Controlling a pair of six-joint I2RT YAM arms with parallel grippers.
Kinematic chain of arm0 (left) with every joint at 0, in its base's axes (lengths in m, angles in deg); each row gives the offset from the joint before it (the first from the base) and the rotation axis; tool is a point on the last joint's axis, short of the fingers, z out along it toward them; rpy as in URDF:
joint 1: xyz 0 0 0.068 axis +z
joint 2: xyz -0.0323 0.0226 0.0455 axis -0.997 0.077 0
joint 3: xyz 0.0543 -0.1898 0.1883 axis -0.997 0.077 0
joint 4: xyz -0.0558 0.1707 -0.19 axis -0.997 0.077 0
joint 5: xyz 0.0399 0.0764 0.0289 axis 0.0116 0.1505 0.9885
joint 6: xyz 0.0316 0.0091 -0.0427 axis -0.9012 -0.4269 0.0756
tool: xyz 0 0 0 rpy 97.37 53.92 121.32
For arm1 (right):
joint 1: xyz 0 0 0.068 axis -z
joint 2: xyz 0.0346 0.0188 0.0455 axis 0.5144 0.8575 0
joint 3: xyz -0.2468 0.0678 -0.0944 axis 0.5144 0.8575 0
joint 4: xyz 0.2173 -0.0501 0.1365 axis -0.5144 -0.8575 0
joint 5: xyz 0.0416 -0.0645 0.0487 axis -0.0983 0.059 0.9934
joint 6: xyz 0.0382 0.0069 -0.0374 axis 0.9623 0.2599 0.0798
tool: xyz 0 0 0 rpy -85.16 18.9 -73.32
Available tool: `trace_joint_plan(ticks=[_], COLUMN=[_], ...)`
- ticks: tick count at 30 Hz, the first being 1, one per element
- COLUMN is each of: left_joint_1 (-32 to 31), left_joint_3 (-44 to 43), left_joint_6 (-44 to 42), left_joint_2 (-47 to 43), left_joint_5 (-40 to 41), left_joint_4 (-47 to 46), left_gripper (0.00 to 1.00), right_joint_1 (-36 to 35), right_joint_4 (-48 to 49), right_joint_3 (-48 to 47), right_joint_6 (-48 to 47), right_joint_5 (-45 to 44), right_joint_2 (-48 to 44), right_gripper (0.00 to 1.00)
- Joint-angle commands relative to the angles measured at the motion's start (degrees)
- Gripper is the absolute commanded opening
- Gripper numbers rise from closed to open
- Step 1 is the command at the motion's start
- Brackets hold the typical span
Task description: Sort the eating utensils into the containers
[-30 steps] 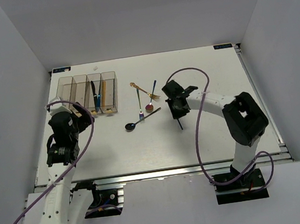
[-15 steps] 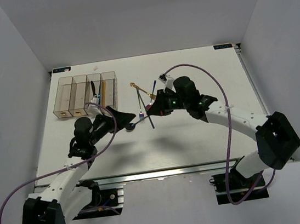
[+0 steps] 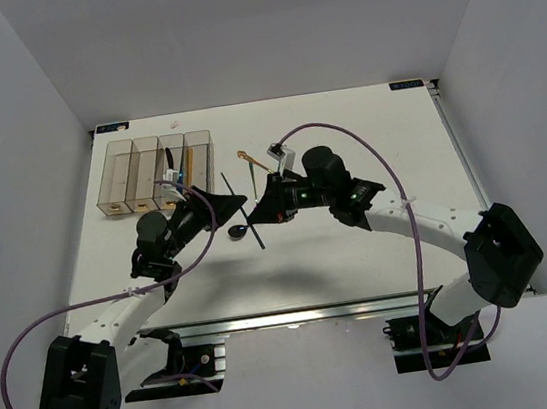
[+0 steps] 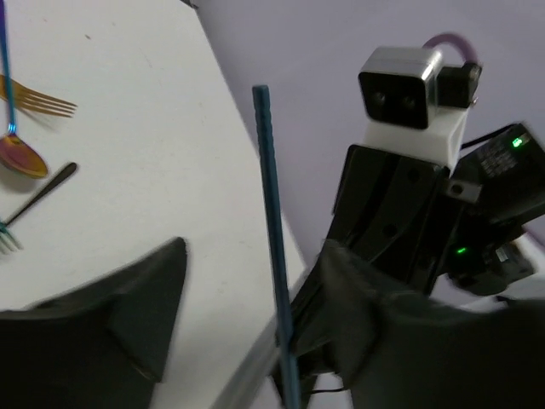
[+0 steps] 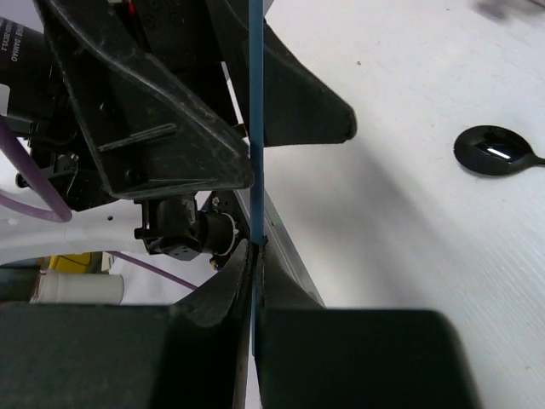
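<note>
The right hand [image 5: 253, 251] was clamped shut on the blue knife [image 4: 274, 230], pinching it near the middle so that it stood out on both sides of the fingertips. The left hand [image 4: 253, 256] faced it from the other side with its jaws apart, one finger [image 4: 128, 315] on each side of the knife; the left wrist view showed a gap on both sides, so nothing there gripped it. In the top view the two hands met above the middle of the desk [image 3: 342, 266], just in front of the containers [image 3: 120, 174], which stood in a row at the far left. The two right-hand bins held a few slim pieces, partly hidden behind the left arm. A black spoon [image 5: 494, 146] lay on the desk below and just beside the hands. Farther back lay a gold fork [image 4: 43, 100] and a rainbow spoon [image 4: 19, 156], close together, near the tines of a green fork at the edge of the left wrist view.
</note>
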Motion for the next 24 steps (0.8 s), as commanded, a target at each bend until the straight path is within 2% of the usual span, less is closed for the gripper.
trace_joint_plan(ticks=[1,2,3,5,7,8,9,10,11,12,13,14,16,18,19,21,22,23,24], left_joint_1=[-0.41,-0.41,-0.50,-0.59,-0.59,-0.59,-0.68,-0.59,-0.59,-0.59,-0.59,-0.50,-0.50,-0.41,-0.33,0.11,0.20,0.29,0.29], left_joint_3=[-1.63,-2.15,-2.42,-2.94,-4.00,-4.52,-6.36,-7.85,-10.04,-12.94,-19.67,-23.30,-34.43,-41.50,-49.71,-58.19,-62.93,-71.50,-75.07], left_joint_6=[0.30,0.30,0.13,-0.14,-1.10,-1.72,-3.98,-5.83,-8.64,-15.19,-17.95,-21.03,-27.98,-34.63,-36.86,-42.38,-44.24,-46.70,-50.55], left_joint_2=[0.15,0.33,0.42,1.38,2.09,2.61,2.88,3.05,3.32,4.63,5.94,7.70,14.72,20.69,27.51,34.57,41.40,44.60,47.33], left_joint_5=[0.23,0.23,0.14,0.05,0.31,0.66,2.32,4.16,6.79,10.38,18.69,23.38,35.39,37.48,38.53,44.76,46.70,48.11,48.91], left_joint_4=[-3.95,-3.60,-3.33,-2.11,-0.96,1.74,4.12,7.62,19.32,26.31,32.47,43.75,51.92,59.31,61.77,69.07,71.44,74.51,75.32], left_gripper=[0.62,0.52,0.39,0.27,0.03,0.00,0.00,0.00,0.00,0.00,0.00,0.00,0.00,0.00,0.00,0.00,0.00,0.00,0.00], right_joint_1=[-1.09,-1.09,-1.09,-1.00,-1.09,-1.00,-0.83,-0.13,0.31,1.10,2.76,3.56,6.19,7.69,8.83,9.54,9.80,9.81,9.98], right_joint_4=[1.72,1.72,1.71,1.98,2.59,2.59,1.38,0.49,-0.47,-1.53,-3.80,-5.21,-8.98,-10.32,-10.41,-12.52,-12.96,-14.27,-14.98], right_joint_3=[-3.15,-3.15,-3.24,-3.24,-3.07,-2.89,-2.63,-2.28,-1.93,-1.40,0.08,0.71,1.85,3.78,4.40,5.98,6.34,6.95,7.22], right_joint_6=[-0.28,-0.37,-0.37,-0.37,-0.98,-1.42,-2.56,-3.09,-3.53,-4.75,-5.37,-5.99,-7.83,-8.98,-9.94,-10.74,-12.05,-12.75,-13.37], right_joint_5=[0.73,0.64,0.64,0.64,0.64,0.21,-0.67,-1.55,-3.73,-4.97,-6.11,-9.17,-11.83,-13.16,-13.24,-13.25,-13.33,-13.33,-13.51], right_joint_2=[0.72,0.89,1.15,1.16,0.63,0.28,-0.85,-1.56,-2.44,-4.62,-5.86,-6.92,-10.26,-13.06,-14.04,-16.58,-17.47,-18.08,-19.31], right_gripper=[0.00,0.00,0.00,0.00,0.00,0.00,0.00,0.24,0.44,0.74,0.89,0.89,0.89,0.89,0.89,0.89,0.90,0.89,0.89])
